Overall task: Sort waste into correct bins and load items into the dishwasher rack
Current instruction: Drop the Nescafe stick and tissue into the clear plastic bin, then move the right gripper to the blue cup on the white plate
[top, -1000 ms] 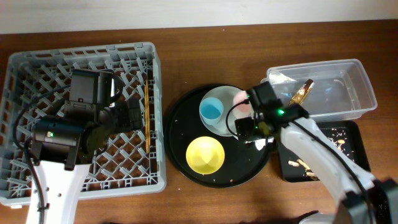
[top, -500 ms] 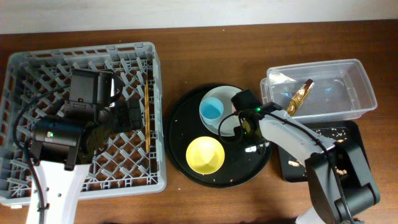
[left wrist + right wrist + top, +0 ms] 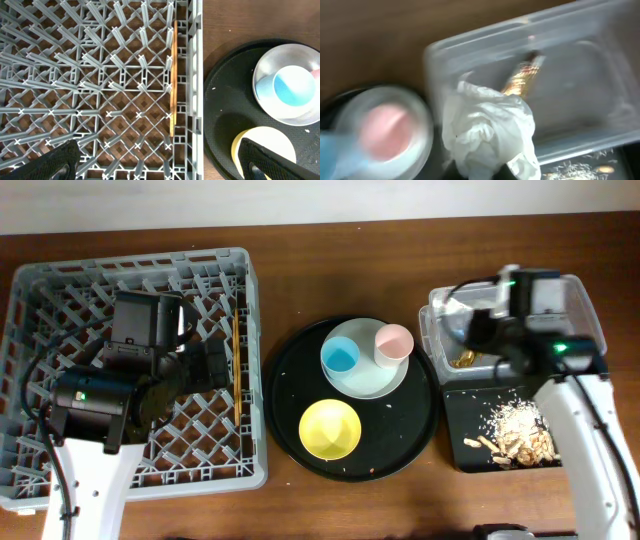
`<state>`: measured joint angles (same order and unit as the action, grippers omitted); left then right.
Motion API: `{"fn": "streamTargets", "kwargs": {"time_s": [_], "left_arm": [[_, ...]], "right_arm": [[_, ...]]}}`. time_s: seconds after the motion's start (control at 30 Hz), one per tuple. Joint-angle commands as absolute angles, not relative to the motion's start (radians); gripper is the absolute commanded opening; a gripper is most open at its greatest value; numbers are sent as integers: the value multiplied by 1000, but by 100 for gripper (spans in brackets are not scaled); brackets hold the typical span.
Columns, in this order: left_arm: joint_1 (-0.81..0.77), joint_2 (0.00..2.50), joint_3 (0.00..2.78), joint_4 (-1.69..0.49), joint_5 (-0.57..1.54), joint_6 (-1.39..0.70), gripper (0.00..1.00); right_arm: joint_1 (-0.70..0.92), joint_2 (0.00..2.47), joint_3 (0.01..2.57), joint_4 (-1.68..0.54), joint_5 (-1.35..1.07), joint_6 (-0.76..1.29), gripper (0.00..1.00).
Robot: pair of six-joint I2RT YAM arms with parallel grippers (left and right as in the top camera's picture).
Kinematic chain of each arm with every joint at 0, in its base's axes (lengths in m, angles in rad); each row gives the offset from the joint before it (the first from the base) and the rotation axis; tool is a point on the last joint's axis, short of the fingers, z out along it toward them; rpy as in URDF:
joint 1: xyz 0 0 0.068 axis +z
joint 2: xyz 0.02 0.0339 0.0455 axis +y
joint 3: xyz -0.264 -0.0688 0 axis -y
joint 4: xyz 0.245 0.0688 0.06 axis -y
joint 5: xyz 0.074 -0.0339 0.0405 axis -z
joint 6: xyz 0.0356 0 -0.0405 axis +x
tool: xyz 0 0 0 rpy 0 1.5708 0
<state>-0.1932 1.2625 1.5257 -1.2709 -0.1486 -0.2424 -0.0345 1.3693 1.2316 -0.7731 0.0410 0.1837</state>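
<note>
Fingers on the right arm (image 3: 478,330) pinch the crumpled white napkin (image 3: 490,130) at a corner of the clear tub (image 3: 580,65), seen only from the right wrist. Left fingers (image 3: 55,162) gape over the dishwasher rack (image 3: 75,75). One foil wrapper (image 3: 522,77) lies in the tub; overhead counts one blue cup (image 3: 340,357), one pink cup (image 3: 394,342), one yellow bowl (image 3: 330,428).

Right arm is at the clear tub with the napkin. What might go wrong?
1. The crumpled white napkin, seemingly pinched in the right gripper, hangs over the floor of the clear tub, near its end wall; released here, it may land on the foil wrapper.
2. The pink cup stands close to that tub end; a low swing back might knock it.
</note>
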Motion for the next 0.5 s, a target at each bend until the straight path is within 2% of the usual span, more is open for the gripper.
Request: {"fn": "streamTargets", "kwargs": {"time_s": [0.0,0.03,0.07,0.2,0.33,0.47], "left_arm": [[-193,1274,1519,-1268,-128,-238,99],[-193,1279,1519,-1268,-128,-237,99],[-193,1286,1519,-1268,-128,-237,99],[-193,1310,1519,-1268,-128,-237,99],[-193,1314,1519,-1244,-131,-237,100],[-193,1314,1519,-1222,-128,-246,99]], "right_arm": [[-144,1468,1232,-743,-29,184,79],[-165,1489,1232,-733,-68,184,93],[-194,1513,1233,-715,-100,183,99],[-258,1531,1234,-657,-199,158,99],[-286,1491,1284,-702,-459,133,99],[-149,1460,1386,-883,-459,-13,99]]}}
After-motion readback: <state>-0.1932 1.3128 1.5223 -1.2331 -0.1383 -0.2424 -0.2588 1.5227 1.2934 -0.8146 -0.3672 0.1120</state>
